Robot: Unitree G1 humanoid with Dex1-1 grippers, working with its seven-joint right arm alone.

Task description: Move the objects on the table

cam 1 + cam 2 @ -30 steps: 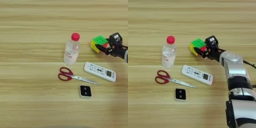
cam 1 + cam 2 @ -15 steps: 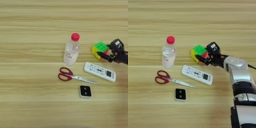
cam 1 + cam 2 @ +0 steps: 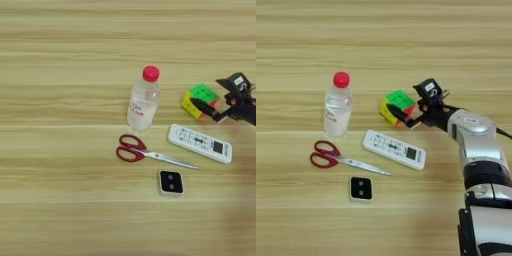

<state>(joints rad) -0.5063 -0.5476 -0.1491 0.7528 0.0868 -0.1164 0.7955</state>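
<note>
The right gripper [image 3: 413, 102] sits at the right side of the table [image 3: 60, 60], its two black fingers spread apart and clamped on nothing; the lower finger [image 3: 204, 107] lies across the near right face of the green-yellow-red puzzle cube [image 3: 396, 105], while the upper finger [image 3: 428, 90] stands off beyond the cube's far right corner, so the cube rests on the wood partly between them. Behind the gripper the silver forearm [image 3: 476, 137] runs down toward the bottom right edge. The clear plastic bottle with red cap [image 3: 143, 98] stands upright left of the cube, cap on top. Just in front of the cube, the white remote control [image 3: 199, 143] lies aslant, its right end nearer the robot. The red-handled scissors [image 3: 150, 151] lie left of the remote and in front of the bottle, handles to the left and closed blades pointing right. The small white square device with black face [image 3: 171, 182] lies nearest the robot, just in front of the scissor tips
</note>
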